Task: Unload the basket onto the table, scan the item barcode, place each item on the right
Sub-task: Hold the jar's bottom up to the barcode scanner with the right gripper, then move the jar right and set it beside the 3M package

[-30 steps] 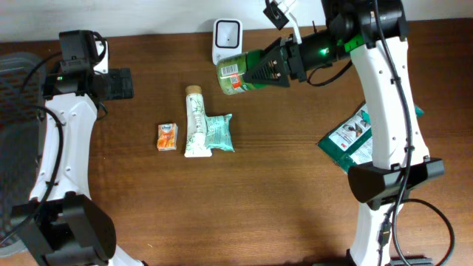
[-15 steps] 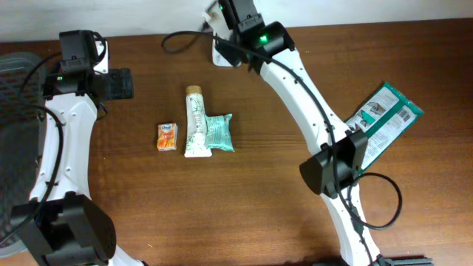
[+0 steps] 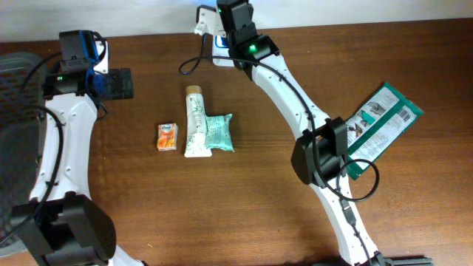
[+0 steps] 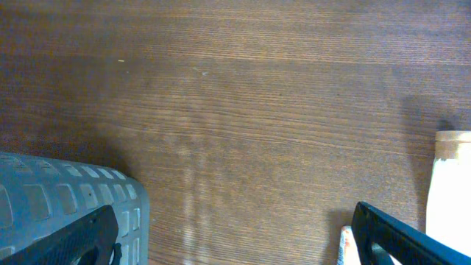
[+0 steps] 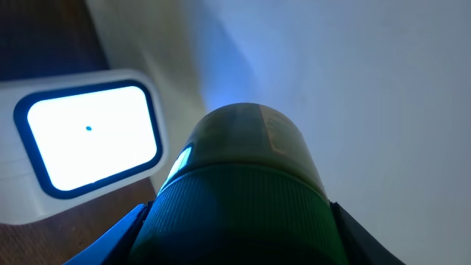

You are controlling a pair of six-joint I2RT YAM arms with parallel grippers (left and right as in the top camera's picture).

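Right gripper (image 5: 239,221) pinches the green jar (image 5: 243,147) by its ribbed lid. The jar is held at the table's (image 3: 259,207) far edge, just beside the scanner's (image 5: 85,140) lit window.

Left gripper (image 4: 232,221) is spread wide over bare wood, with the grey basket (image 4: 59,199) at the left edge. The toothpaste tube (image 3: 195,122), teal pack (image 3: 220,133) and orange packet (image 3: 167,137) cluster mid-table. The green package (image 3: 384,122) lies near the right edge. Open wood lies along the near side.

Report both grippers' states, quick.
Left gripper: open, holding nothing.
Right gripper: shut on the green container.
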